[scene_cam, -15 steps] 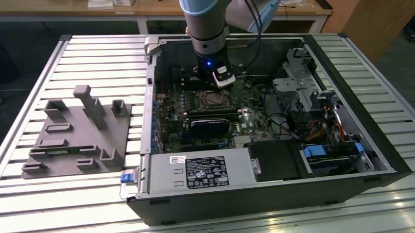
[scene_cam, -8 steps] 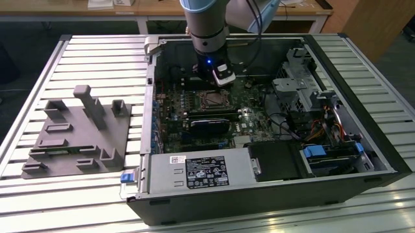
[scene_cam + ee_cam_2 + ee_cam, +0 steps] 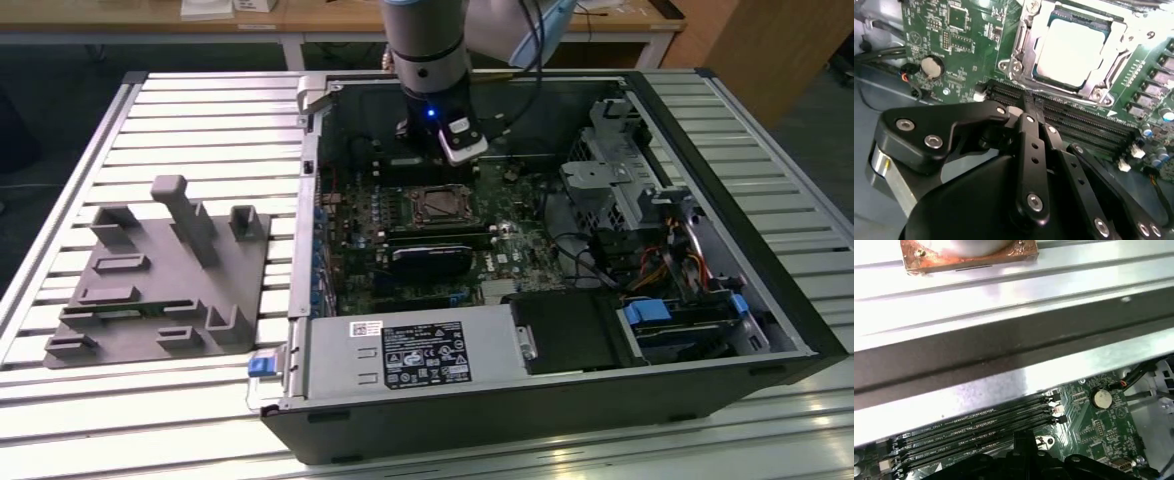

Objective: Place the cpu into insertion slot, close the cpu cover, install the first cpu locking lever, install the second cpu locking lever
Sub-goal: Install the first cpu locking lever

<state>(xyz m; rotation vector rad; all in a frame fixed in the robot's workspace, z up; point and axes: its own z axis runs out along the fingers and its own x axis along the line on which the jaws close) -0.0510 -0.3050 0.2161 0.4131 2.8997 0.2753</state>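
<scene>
Slatted metal tabling (image 3: 200, 130) carries an open PC case (image 3: 561, 400), laid flat so the board faces up. Beyond its near power supply (image 3: 414, 352), the cpu (image 3: 1071, 50) sits in the slot (image 3: 1026, 50). Just past it hovers the gripper (image 3: 1029, 107), jaws clenched, empty.

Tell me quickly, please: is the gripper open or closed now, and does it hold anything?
Gripper: closed, holding nothing visible, hovering over the memory slots beside the cpu, which sits in the insertion slot.
</scene>
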